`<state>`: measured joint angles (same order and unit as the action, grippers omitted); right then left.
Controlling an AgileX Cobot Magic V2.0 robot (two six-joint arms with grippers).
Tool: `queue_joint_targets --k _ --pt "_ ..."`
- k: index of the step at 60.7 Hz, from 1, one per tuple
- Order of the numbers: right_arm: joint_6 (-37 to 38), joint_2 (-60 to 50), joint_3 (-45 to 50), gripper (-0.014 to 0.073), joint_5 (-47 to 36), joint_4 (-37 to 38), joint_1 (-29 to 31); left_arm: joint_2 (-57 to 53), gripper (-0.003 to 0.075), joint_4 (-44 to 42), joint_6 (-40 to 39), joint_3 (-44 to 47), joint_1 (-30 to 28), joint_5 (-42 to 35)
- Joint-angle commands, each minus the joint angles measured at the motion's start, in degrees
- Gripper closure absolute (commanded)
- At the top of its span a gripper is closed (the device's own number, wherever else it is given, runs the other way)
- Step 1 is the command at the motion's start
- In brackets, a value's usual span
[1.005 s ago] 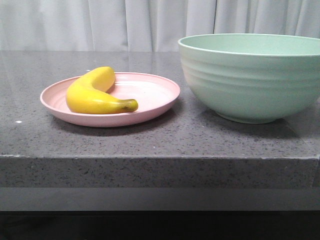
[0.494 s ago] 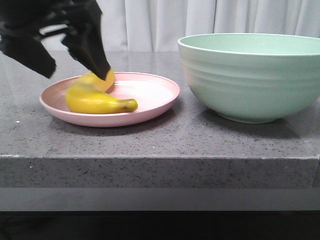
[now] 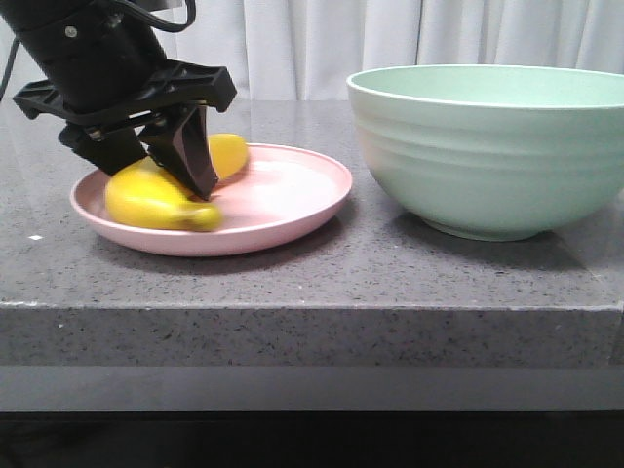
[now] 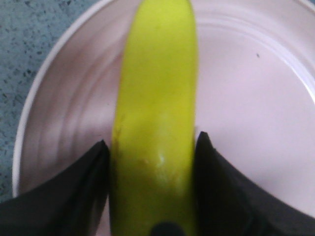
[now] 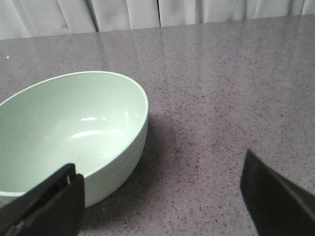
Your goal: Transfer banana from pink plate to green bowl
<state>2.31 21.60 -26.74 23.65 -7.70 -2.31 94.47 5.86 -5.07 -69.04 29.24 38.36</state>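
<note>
- Straddling the banana [image 3: 156, 198], left gripper [image 3: 156, 175] lowered onto the pink plate [image 3: 283, 200], one dark finger on each side of the fruit.
- Seen from the left wrist view: fingers [image 4: 74, 191] pressed against or just beside both flanks of the banana [image 4: 155, 113], jaws still spread about the fruit's width; firm clamp or mere contact impossible to tell.
- Still lying on the pink plate [image 4: 256, 98], toward its left half in the front view, not lifted; slightly blurred there, so possibly nudged by the fingers.
- Judged as early in the task: reach done, grasp just forming; lift, carry to the right and release into the bowl all left to do.
- Standing close by to the right of the plate, green bowl [image 3: 487, 146], taller than the plate; in the right wrist view, green bowl [image 5: 64, 132] plainly empty inside.
- Hovering beside the bowl, right gripper [image 5: 162, 196] with fingers spread wide and nothing between them.
- Underneath everything, a dark grey speckled stone-like tabletop [image 3: 322, 278], glossy enough to reflect light, with a thick squared front edge.
- Behind the table, pale pleated curtains [image 3: 292, 39] across the whole background; no other furniture or objects visible.
</note>
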Motion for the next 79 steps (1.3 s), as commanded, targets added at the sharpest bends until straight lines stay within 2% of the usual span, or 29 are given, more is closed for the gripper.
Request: queue_joint_targets --k 1,8,15,24,31,41,52,70,79 --pt "-0.64 0.76 -1.95 -0.0059 -4.59 -0.28 0.26 -2.29 0.0482 0.43 -0.31 -1.79 0.39 -4.67" --pt "-0.64 0.76 -1.95 -0.0059 -4.71 -0.28 0.26 -2.52 0.0545 0.20 -0.31 -2.00 0.26 -8.48" --pt "-0.64 0.88 -2.06 -0.0059 -3.98 -3.30 0.26 -3.27 0.0564 -0.52 -0.31 -4.97 0.26 -7.17" --pt "-0.64 3.32 -3.48 -0.0059 -2.08 -16.29 0.26 -6.83 0.0564 -0.44 -0.18 -9.71 2.25 -3.98" --pt "-2.31 6.92 -5.07 -0.0059 -2.01 -26.81 -0.43 -9.65 0.0564 -0.44 0.22 -12.18 6.39 -1.64" --pt "-12.88 12.09 -7.96 -0.0059 -1.71 -43.89 -4.31 -13.25 0.0564 -0.44 1.24 -13.05 14.13 -0.33" --pt "-28.46 19.25 -11.11 -0.0059 -1.24 -64.65 -9.21 -14.80 0.0564 -0.44 1.33 -13.05 20.68 -0.24" --pt "-48.98 30.32 -14.50 -0.0059 4.69 -87.49 -10.51 -14.78 0.0564 -0.44 1.33 -13.05 24.02 0.17" --pt "-54.84 35.60 -16.10 -0.0059 10.68 -95.06 -10.51 -14.78 0.0564 -0.44 1.33 -13.05 24.02 0.17"
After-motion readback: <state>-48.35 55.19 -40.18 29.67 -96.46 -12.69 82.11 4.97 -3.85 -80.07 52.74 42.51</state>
